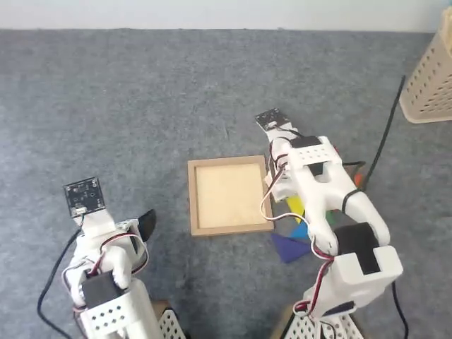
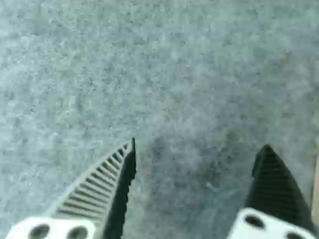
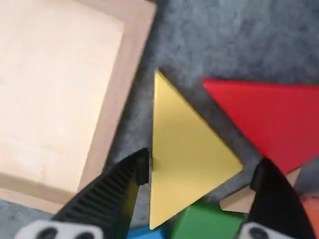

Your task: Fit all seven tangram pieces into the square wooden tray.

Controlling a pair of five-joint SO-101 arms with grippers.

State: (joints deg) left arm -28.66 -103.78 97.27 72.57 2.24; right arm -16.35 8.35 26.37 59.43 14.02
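Observation:
The square wooden tray [image 1: 193, 200] lies mid-table with its floor bare; the right wrist view shows its rim [image 3: 117, 99]. Just beyond that rim lie a yellow triangle [image 3: 187, 154], a red triangle [image 3: 269, 119] and a green piece [image 3: 204, 224]. My right gripper [image 3: 199, 172] is open, its fingers straddling the yellow triangle. From above, the right arm [image 1: 318, 176] covers most pieces; a purple piece [image 1: 288, 247], a blue piece [image 1: 299, 230] and a bit of yellow [image 1: 295, 206] peek out. My left gripper [image 2: 197, 164] stands open over bare carpet, at the front left [image 1: 145, 224].
Grey carpet covers the table. A perforated beige basket [image 1: 432, 74] stands at the back right edge. A black cable [image 1: 385, 138] runs from the right arm toward the back. Both arm bases sit along the front edge.

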